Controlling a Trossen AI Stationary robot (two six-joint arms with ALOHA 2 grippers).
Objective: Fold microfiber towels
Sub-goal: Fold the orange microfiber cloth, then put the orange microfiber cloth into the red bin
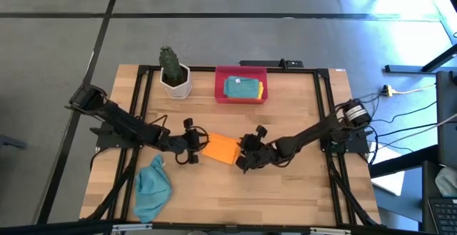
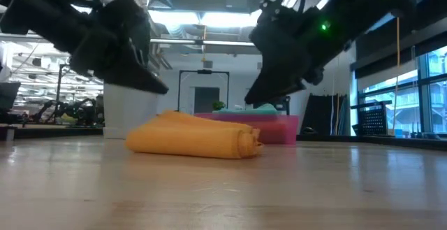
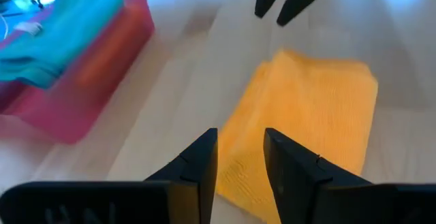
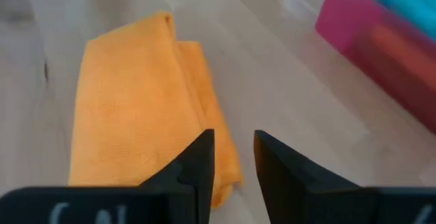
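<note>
Orange towel point(image 1: 221, 149) lies folded between the left gripper point(image 1: 196, 143) and right gripper point(image 1: 243, 153), jaws apart, empty; withdraw straight up to avoid snagging.

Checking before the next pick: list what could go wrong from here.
The folded orange towel lies loose between the left gripper and right gripper, both open; a finger catching it could undo the fold. The red tray already holds towels, so stacking may topple.

The wooden bench point(image 1: 300, 185) carries a folded orange towel point(image 1: 221, 149) at its centre. A crumpled teal towel point(image 1: 153, 188) lies near the front left corner. A red tray point(image 1: 240, 98) and white plant pot point(image 1: 176, 81) stand along the back edge
</note>
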